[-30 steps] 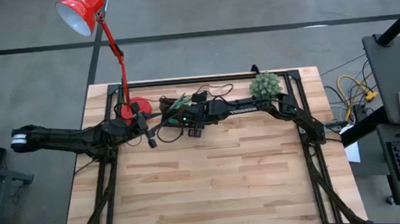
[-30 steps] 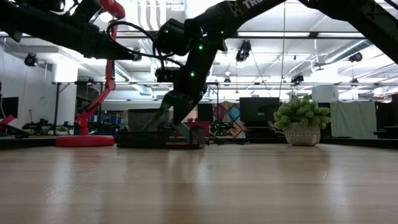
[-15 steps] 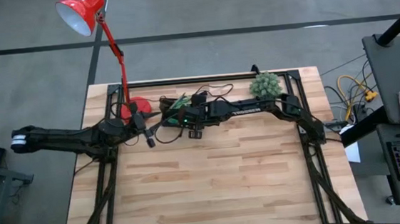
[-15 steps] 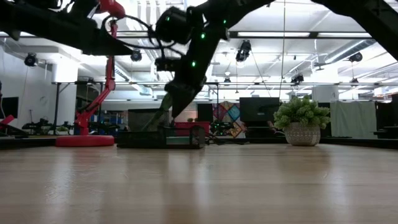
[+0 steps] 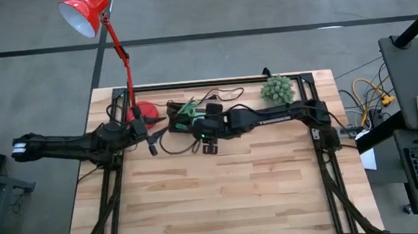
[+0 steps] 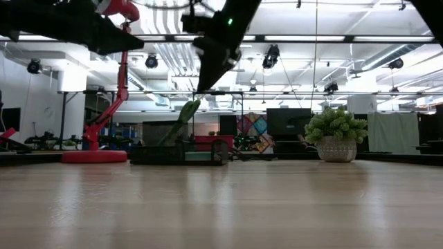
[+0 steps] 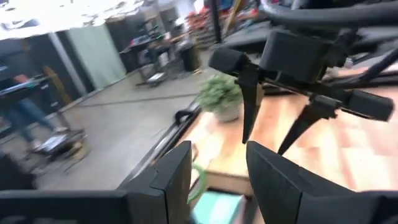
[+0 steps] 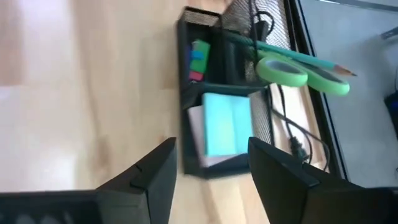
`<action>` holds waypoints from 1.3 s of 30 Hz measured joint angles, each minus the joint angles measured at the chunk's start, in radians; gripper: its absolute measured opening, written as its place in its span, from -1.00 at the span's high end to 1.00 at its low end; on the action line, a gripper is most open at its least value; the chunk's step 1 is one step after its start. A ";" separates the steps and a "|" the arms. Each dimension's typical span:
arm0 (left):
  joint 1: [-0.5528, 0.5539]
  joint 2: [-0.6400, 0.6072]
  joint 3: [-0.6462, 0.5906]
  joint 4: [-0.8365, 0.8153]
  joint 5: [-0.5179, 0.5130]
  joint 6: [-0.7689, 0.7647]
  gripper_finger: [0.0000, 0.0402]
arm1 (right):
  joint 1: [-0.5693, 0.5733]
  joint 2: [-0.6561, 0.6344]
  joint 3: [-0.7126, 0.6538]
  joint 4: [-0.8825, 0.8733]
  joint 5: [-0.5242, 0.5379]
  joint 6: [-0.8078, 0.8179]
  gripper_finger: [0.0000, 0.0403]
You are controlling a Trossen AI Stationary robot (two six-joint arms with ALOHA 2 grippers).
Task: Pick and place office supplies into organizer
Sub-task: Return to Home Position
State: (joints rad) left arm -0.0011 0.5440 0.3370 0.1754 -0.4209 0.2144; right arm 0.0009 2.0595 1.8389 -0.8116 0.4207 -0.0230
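The right gripper (image 8: 212,148) is hovering above the far-side organizer (image 8: 182,81), fingers spread wide, seemingly holding nothing; the left gripper (image 7: 217,155) is gaping too.

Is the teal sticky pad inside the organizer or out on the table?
Inside. The teal sticky pad lies flat in the low tray of the organizer, with black walls around it.

a wooden table (image 5: 223,198) bearing a red lamp (image 5: 85,14) stands on grey floor (image 5: 27,79), bright strip lights (image 6: 332,39) on the ceiling.
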 joint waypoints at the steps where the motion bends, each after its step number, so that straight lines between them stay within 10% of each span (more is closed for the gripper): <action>1: 0.000 -0.007 0.000 0.004 0.025 0.000 0.30 | 0.013 -0.010 0.000 -0.017 0.000 0.011 0.08; 13: 0.000 -0.112 0.000 0.008 0.475 -0.046 0.30 | 0.272 -0.092 -0.086 0.063 -0.001 0.098 0.25; 25: 0.000 -0.213 -0.002 -0.009 0.542 -0.052 0.30 | 0.477 -0.382 -0.590 0.594 -0.161 0.097 0.61; 30: 0.000 -0.218 -0.004 -0.015 0.542 -0.052 0.30 | 0.458 -0.538 -0.878 1.026 -0.330 -0.013 0.75; 39: 0.001 -0.211 -0.004 -0.033 0.527 -0.042 0.30 | 0.165 -0.758 -1.226 1.280 -0.232 -0.073 0.93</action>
State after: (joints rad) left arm -0.0002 0.3332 0.3328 0.1424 0.1064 0.1723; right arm 0.1655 1.3016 0.6130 0.4689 0.1887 -0.0961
